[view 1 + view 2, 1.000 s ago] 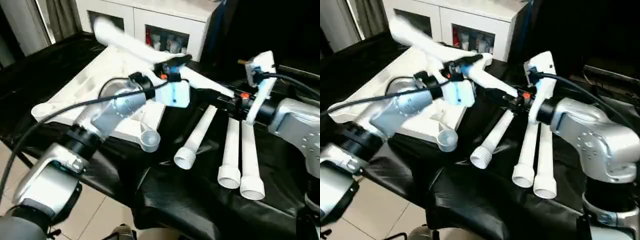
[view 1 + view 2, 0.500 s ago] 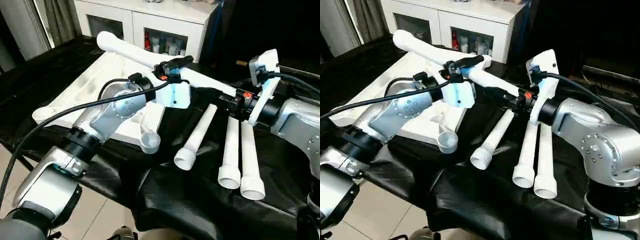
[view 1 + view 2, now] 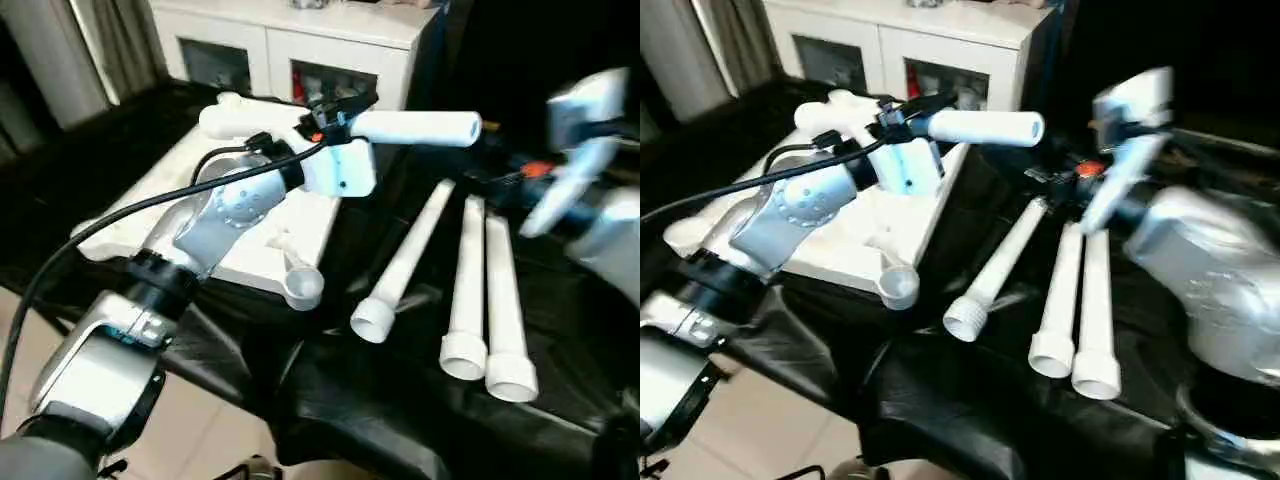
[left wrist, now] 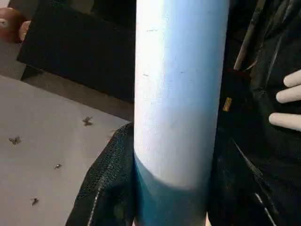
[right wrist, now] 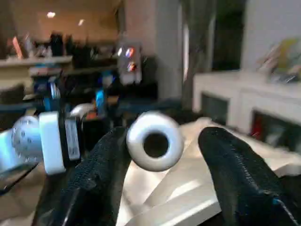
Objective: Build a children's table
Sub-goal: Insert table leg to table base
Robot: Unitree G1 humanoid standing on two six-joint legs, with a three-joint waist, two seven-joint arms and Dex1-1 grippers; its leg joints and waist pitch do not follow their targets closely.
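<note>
Now the left hand (image 3: 335, 110) alone clamps the raised leg (image 3: 415, 127), level above the bench (image 3: 330, 400); gripped off-centre, it could droop or twist loose. Its open end faces the right hand (image 5: 157, 155), fingers (image 5: 230, 165) apart, just beyond. Tabletop (image 3: 180, 190) lies far-left; three legs (image 3: 470, 290) lie right.

Tabletop (image 3: 180, 190) left; three legs (image 3: 470, 290) right, side by side.
</note>
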